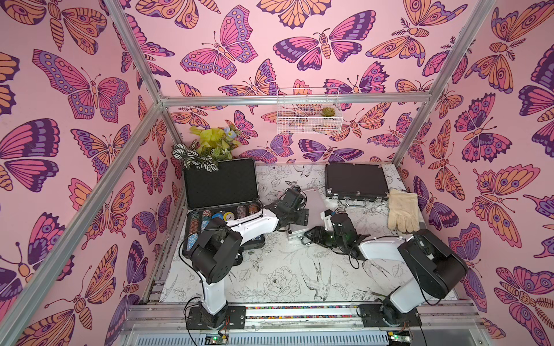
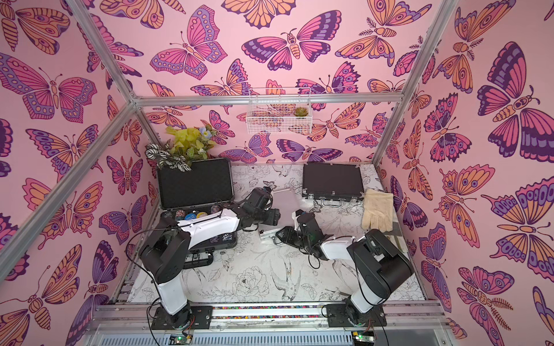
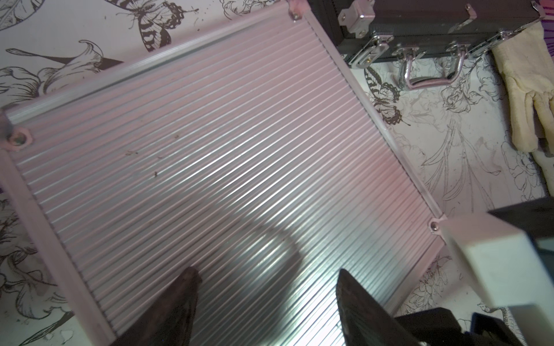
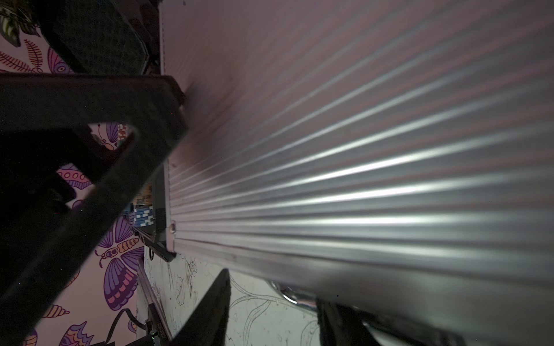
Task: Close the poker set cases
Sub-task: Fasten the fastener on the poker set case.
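floral tabletop point(image 1: 284, 278); silver case point(image 3: 209, 149) lid clearest in left wrist view.

You are looking down steeply from above the near edge in both top views, sharing the whole table point(image 1: 269, 269). Your left wrist camera is hanging close over the small silver case point(image 3: 209, 149), facing the far-right black case point(image 3: 419, 27). Your right wrist camera is skimming the same silver case, facing left.

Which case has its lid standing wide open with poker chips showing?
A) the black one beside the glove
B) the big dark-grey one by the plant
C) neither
B: the big dark-grey case has its lid upright with chips showing; the black case has its lid down.
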Robot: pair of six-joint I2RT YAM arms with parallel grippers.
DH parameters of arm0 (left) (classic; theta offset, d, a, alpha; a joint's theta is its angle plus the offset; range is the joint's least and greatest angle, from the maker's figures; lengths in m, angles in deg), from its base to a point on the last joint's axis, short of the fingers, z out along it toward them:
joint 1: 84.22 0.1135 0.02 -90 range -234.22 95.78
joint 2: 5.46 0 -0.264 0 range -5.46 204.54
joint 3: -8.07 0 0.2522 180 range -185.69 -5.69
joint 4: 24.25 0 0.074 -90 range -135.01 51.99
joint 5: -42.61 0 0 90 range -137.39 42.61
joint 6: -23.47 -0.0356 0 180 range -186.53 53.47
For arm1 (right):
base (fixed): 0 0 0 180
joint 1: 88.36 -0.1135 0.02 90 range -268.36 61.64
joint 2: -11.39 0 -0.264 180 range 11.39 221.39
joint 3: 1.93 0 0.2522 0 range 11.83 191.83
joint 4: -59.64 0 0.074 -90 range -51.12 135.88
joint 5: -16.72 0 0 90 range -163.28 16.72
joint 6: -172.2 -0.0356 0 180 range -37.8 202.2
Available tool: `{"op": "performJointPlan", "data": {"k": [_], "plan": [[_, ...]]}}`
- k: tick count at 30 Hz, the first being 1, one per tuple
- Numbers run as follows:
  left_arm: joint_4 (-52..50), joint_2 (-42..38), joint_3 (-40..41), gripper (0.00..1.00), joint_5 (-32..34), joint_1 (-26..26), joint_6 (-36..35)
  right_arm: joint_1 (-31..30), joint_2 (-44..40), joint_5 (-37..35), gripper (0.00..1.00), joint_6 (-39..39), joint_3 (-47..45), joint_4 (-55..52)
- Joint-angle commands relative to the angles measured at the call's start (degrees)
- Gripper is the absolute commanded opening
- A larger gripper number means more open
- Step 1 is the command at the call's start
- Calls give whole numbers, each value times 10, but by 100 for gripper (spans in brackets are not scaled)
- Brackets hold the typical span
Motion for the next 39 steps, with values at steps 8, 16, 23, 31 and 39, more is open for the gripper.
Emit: {"op": "performJointPlan", "data": {"k": [8,16,23,31,39], "plan": [[-80,23,19,73,-19,-10,7,-1,-35,-41,47,24,20,-11],[-82,12,25,73,-9,-10,-1,-1,-51,-42,47,26,0,-31],[-84,23,23,65,-18,-13,-10,-9,-87,-60,42,6,-41,-42],[-81,27,37,56,-16,-13,-6,-72,-75,-202,16,-124,-81,35],[-76,20,43,47,-22,-13,-11,-86,-14,-226,1,-142,-52,44]]}}
